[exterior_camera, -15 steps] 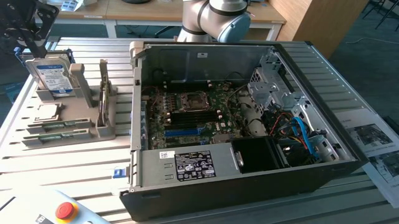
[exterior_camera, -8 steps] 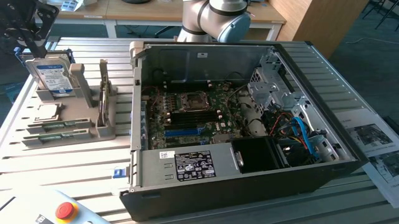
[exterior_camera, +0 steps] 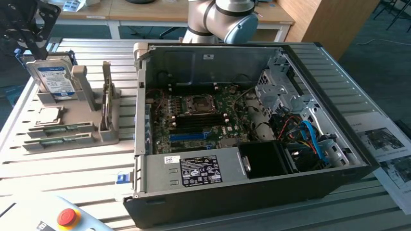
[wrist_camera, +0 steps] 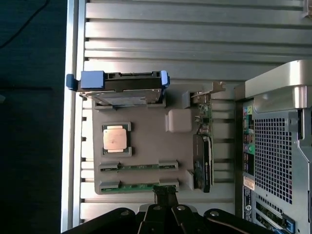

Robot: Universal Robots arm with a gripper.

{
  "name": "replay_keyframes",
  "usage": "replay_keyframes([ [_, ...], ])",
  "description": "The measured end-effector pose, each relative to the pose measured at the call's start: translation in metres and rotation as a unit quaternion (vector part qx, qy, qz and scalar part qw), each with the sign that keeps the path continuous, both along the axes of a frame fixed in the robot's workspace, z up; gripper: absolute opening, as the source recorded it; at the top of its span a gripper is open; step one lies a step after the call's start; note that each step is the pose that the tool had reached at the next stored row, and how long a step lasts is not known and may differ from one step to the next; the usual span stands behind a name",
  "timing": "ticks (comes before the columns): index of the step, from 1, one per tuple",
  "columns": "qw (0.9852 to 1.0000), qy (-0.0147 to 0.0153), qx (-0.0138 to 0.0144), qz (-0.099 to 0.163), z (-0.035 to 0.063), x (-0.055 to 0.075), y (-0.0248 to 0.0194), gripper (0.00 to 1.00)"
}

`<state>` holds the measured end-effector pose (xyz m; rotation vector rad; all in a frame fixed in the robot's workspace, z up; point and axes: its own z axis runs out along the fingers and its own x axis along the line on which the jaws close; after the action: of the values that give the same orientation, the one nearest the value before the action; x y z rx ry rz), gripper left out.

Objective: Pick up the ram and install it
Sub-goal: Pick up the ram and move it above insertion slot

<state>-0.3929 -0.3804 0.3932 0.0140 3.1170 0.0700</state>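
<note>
On the bench: a grey holder tray is lying just beside an open computer case, on the exterior view's left of it.
My claw: I am clenching it shut on nothing. In the exterior view it is hanging above the tray, near the hard drive. In the wrist view the claw is lining up with one end of the outer ram stick.
Ram: two green sticks are standing on edge and parallel in their slots in the tray. The outer ram stick is sitting at the tray's edge, with the inner ram stick just beside it.
Other parts in the tray: the hard drive, with its blue-white label, is standing upright. A square silver processor chip is lying flat between it and the ram. A circuit card is standing on edge.
Case: its open side is facing up, showing the motherboard.
</note>
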Motion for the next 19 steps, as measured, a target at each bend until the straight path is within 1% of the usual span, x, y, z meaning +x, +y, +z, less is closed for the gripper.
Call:
replay_keyframes([
  [5, 0.9996, 0.0000, 0.0000, 0.029, -0.0001, 0.0000, 0.0000, 0.10],
  [8, 0.9988, 0.0000, 0.0000, 0.050, 0.0000, 0.0000, 0.0000, 0.10],
  [10, 0.9980, -0.0001, 0.0000, 0.064, -0.0001, 0.0000, 0.0000, 0.10],
  [13, 0.9964, 0.0000, 0.0000, 0.085, 0.0000, 0.0000, 0.0000, 0.10],
  [15, 0.9950, 0.0000, 0.0000, 0.100, 0.0000, 0.0000, 0.0000, 0.10],
  [19, 0.9913, 0.0000, 0.0000, 0.132, 0.0000, 0.0000, 0.0000, 0.10],
])
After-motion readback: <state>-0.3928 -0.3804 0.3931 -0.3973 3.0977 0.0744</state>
